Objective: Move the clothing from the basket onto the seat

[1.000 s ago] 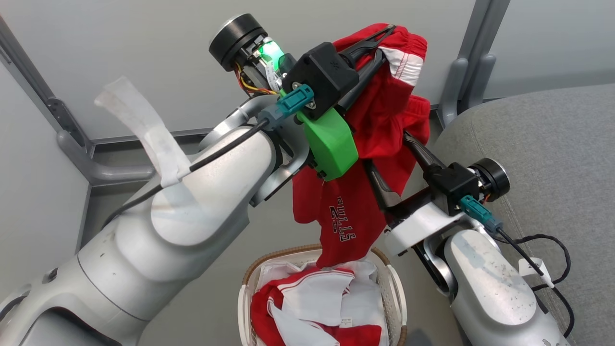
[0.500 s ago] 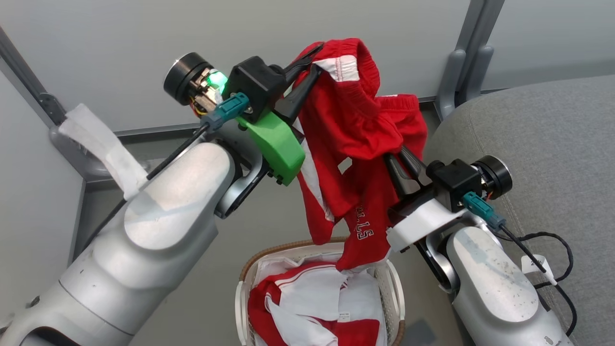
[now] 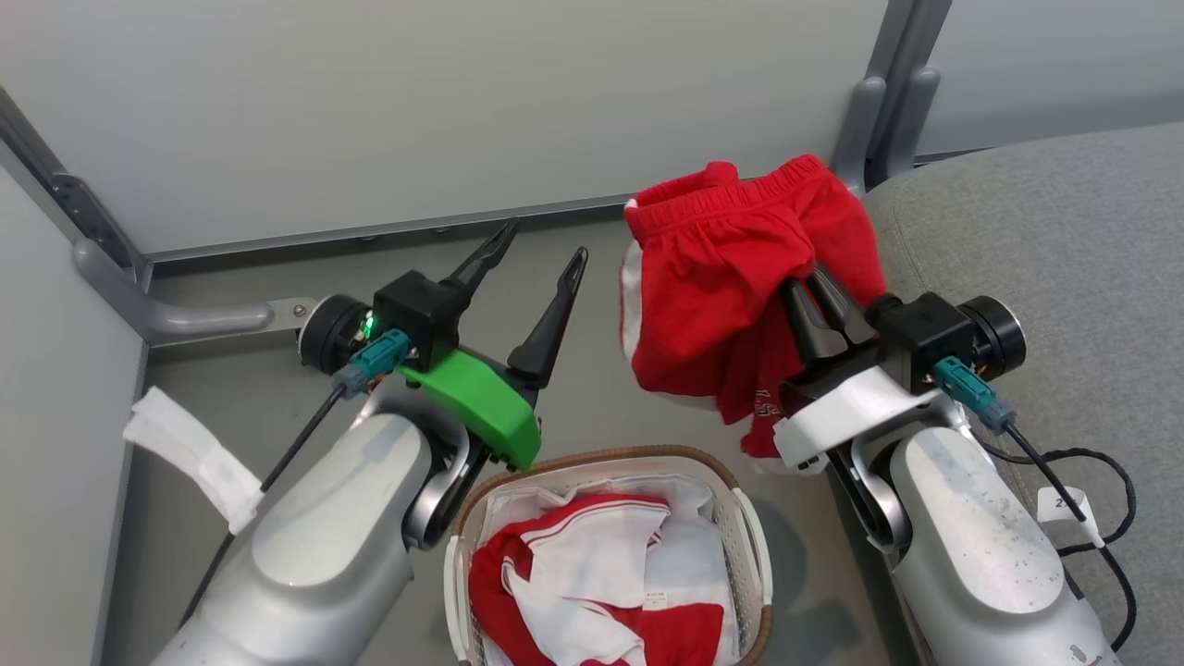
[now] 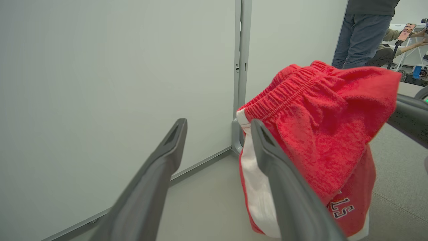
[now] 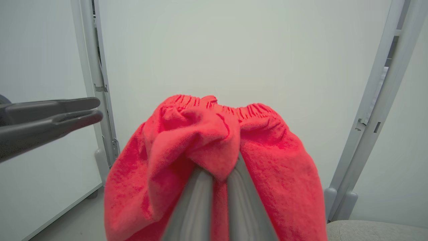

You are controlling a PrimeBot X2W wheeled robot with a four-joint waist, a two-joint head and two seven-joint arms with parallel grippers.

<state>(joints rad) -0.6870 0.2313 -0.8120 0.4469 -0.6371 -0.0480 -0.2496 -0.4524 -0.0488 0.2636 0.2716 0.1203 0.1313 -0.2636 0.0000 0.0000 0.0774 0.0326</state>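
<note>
Shorts (image 3: pixel 731 305): red, elastic waistband on top, white side stripe, white lettering low down and partly hidden. They hang in the air off the right gripper (image 3: pixel 812 282), bunched and draped over its fingers. They sit above the floor (image 3: pixel 592 398), up and to the right of the basket (image 3: pixel 610 456), right beside the seat (image 3: pixel 1064 240) edge. Can't tell if the fabric touches the cushion.

Right gripper: fingers together, clamped on a fold of the shorts. In the right wrist view the two fingers (image 5: pixel 200 204) run nearly parallel, with red cloth pinched at the tips and spilling down both sides.

Left gripper (image 3: pixel 544 242): fingers spread wide, nothing between them, pointing up toward the wall (image 3: pixel 462 111). It is left of the shorts with a visible gap in the head view. In the left wrist view one finger (image 4: pixel 284 187) overlaps the white stripe, contact unclear.

Pile (image 3: pixel 592 573): the other red-and-white garments sit crumpled inside the basket on the white liner, and none hang over the rim. The basket stands on the floor between the two forearms, with the green housing (image 3: pixel 472 402) of the left wrist just above its left rim.

The seat takes up the right side of the head view, and a black cable (image 3: pixel 1082 472) from the right arm loops over it.

Left wrist view, top right: a person's legs (image 4: pixel 359 36) in jeans, well behind.
</note>
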